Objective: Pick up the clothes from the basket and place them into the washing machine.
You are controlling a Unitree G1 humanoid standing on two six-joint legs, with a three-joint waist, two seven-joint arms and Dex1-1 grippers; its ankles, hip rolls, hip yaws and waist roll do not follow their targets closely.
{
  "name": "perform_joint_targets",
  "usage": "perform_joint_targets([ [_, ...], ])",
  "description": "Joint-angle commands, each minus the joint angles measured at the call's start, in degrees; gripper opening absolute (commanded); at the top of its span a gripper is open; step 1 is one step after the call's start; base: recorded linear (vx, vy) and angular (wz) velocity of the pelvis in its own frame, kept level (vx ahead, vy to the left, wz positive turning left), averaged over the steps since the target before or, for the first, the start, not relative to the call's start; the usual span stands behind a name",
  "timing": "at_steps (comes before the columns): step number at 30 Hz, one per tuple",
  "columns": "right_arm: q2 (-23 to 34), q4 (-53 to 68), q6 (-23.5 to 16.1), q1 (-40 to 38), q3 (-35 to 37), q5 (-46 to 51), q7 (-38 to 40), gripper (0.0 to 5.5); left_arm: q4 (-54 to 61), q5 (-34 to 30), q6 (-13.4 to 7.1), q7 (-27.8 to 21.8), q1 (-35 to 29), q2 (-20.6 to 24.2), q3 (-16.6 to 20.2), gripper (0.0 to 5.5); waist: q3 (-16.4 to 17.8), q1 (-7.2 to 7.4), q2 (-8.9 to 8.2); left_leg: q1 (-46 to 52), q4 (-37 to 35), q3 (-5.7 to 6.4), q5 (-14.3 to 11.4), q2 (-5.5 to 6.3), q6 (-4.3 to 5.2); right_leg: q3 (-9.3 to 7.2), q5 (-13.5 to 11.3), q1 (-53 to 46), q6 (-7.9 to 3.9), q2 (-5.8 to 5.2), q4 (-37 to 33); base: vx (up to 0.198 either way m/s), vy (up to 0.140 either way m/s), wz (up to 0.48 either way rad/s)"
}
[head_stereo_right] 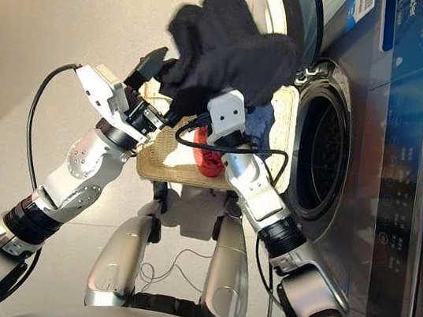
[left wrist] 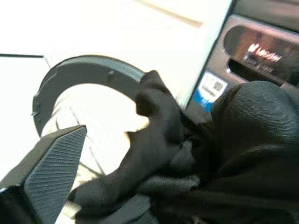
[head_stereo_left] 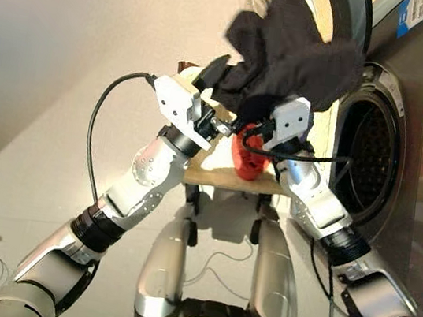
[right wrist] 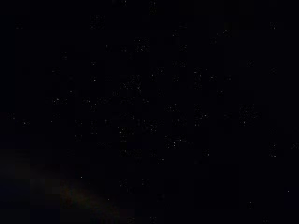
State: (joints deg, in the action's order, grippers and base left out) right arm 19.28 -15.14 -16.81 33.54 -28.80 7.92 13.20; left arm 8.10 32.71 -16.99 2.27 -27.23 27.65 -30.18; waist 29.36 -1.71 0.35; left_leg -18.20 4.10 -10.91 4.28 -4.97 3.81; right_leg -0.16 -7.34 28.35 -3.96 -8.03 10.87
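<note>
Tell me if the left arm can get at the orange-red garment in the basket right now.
Probably not. The black garment is bunched at both the left gripper and right gripper, hanging above the basket, with the orange-red garment beneath.

Pale floor (head_stereo_left: 46, 38) — blue-white sticker (head_stereo_left: 414, 15)
</note>
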Motion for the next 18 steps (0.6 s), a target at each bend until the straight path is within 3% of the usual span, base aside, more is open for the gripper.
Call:
perform_joint_targets([
  [1,-0.82,-4.09,-0.31,-1.58,6.76,-3.15,8.35,0.00,9.74,-0.48,-6.77,-0.30,-3.22,-1.52,-1.29,5.50,-3.12,-1.13,0.25,-2.86,2.49,2.53,-0.54,0.90,-0.07,0.73,1.22,-2.41,-5.97,-2.95,-0.61,0.000,0.000,0.000],
  [11,-2.48,-25.69,-1.21,-0.02,12.46,-12.53,30.20,0.00,9.65,-0.22,-8.83,1.81,-7.94,-0.98,-6.32,5.50,-3.24,-2.08,1.70,-3.72,3.56,4.09,-0.99,1.28,-0.16,0.12,1.93,-2.67,-5.97,-3.20,0.00,0.000,0.002,0.043],
  [18,-0.69,-38.62,0.04,2.87,20.37,-5.15,37.21,0.00,9.12,1.55,-8.65,2.43,-9.02,-1.51,-7.95,5.50,-3.23,-2.76,2.16,-5.68,5.42,5.27,-1.73,1.60,-0.35,-0.20,2.63,-1.79,-5.84,-3.28,1.39,0.000,0.000,0.000],
])
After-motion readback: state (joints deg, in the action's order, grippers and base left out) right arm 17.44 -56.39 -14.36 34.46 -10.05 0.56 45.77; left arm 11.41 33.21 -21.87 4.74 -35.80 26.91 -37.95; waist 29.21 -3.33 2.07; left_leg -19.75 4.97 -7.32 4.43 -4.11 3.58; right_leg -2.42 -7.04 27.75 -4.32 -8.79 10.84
